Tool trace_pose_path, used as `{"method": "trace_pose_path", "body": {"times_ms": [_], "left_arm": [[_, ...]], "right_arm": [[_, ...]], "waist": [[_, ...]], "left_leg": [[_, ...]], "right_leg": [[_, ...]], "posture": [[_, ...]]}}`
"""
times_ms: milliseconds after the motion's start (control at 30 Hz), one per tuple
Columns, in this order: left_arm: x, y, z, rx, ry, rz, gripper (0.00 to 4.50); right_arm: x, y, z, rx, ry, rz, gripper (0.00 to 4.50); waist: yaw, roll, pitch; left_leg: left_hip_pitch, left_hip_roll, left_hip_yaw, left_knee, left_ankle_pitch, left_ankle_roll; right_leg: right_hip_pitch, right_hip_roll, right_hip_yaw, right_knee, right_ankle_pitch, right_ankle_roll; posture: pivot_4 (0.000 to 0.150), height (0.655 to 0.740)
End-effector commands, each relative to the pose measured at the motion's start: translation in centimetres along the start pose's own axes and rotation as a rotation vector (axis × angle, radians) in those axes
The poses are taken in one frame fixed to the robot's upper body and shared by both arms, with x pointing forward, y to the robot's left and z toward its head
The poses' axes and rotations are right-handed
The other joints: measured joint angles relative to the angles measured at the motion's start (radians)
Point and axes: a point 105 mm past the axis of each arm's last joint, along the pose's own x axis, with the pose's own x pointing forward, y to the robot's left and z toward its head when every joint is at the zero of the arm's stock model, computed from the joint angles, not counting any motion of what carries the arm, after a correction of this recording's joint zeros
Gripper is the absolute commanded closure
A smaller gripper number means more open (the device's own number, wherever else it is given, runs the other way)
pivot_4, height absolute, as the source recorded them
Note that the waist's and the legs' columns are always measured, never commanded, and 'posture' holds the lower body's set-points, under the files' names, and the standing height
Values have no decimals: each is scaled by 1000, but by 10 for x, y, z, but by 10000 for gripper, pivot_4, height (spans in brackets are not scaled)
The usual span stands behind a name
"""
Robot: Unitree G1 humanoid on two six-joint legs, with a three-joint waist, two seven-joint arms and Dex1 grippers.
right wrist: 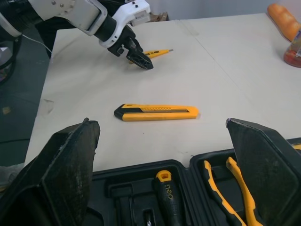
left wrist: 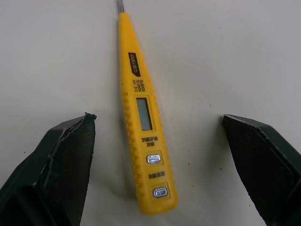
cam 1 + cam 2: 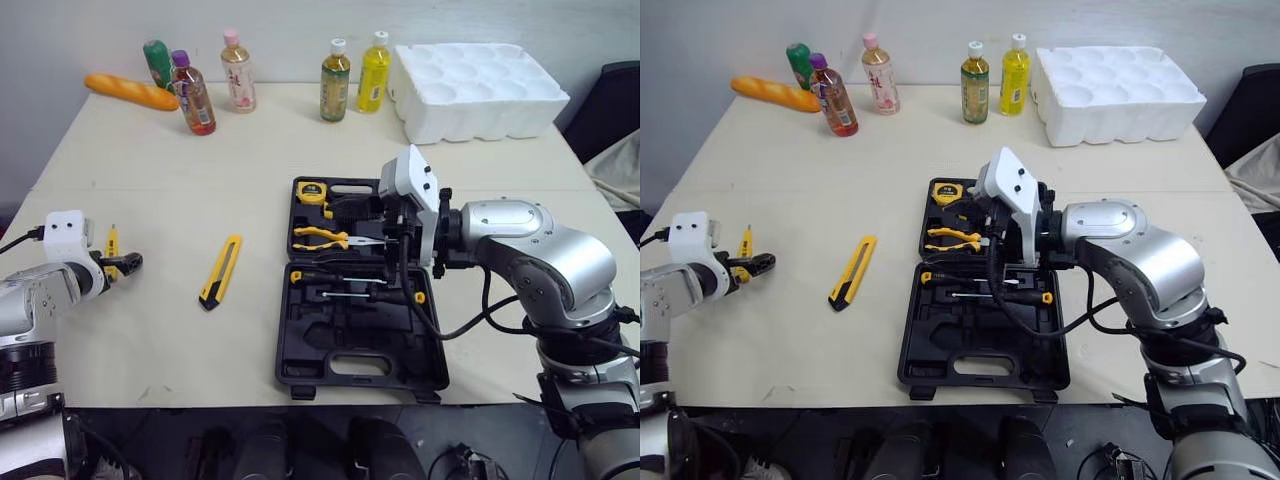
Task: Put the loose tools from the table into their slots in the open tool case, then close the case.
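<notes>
Spread left gripper [image 3: 127, 264] straddles the tester pen [image 2: 143, 113] at the table's 9 o'clock, the utility knife [image 3: 221, 270] lying between it and the tool case [image 3: 360, 366] under the spread right gripper [image 1: 160, 125].

The right hand [image 1: 159, 123] is covering the far right corner of the tool case [image 3: 345, 350] in the head views, hiding the slots there. The tip of the pliers [image 3: 322, 237] is lying hidden behind it too. In the right wrist view the bottom edge is cutting off the screwdriver [image 1: 163, 190] and the pliers' handles, while the right edge is clipping the bread loaf [image 1: 284, 16] and the bottle [image 1: 294, 52] beside it. The left hand [image 2: 157, 117] is blocking part of the tester pen [image 2: 141, 108] in the head views. In its wrist view the top edge is cutting off the pen's metal tip and the bottom edge is cutting off both fingers. The bottle's label is showing too small to read.
</notes>
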Motion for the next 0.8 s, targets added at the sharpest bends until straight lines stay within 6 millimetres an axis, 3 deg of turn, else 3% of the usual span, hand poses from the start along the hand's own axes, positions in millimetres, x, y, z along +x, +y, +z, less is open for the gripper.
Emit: {"method": "trace_pose_path", "body": {"times_ms": [33,300,500,600,667,800], "left_arm": [[3,-1,-6,-11,36,16,5369],[3,3,-8,-41,55,24,40437],[-3,12,-9,-9,44,36,42278],[-9,6,-1,57,7,-18,43677],[-21,-21,17,164,-77,-184,43677],[-52,-74,26,316,-116,-507,43677]], "right_arm": [[-1,3,9,-42,-21,20,0],[-3,-1,14,-34,-36,36,0],[-5,1,14,-32,-36,61,0],[-8,2,13,-28,-30,59,0],[-15,2,8,-16,-8,51,0],[-32,7,-7,15,53,41,0]], "waist": [[0,0,0],[-3,0,0],[-8,0,0],[-22,0,0],[-24,0,0],[-14,-1,0]], "left_leg": [[0,0,0,0,0,0],[1,0,0,0,0,0],[2,1,1,0,0,-1],[2,1,1,-1,0,-1],[1,1,0,-1,0,-1],[-1,1,-2,-1,-1,0]], "right_leg": [[0,0,0,0,0,0],[0,0,1,1,0,0],[0,0,1,2,0,0],[0,0,1,1,0,0],[0,0,1,1,0,0],[0,-1,0,-2,0,0]], "posture": [[1500,7384],[1500,7384],[1500,7384],[1500,7384],[1500,7384],[1500,7384]]}}
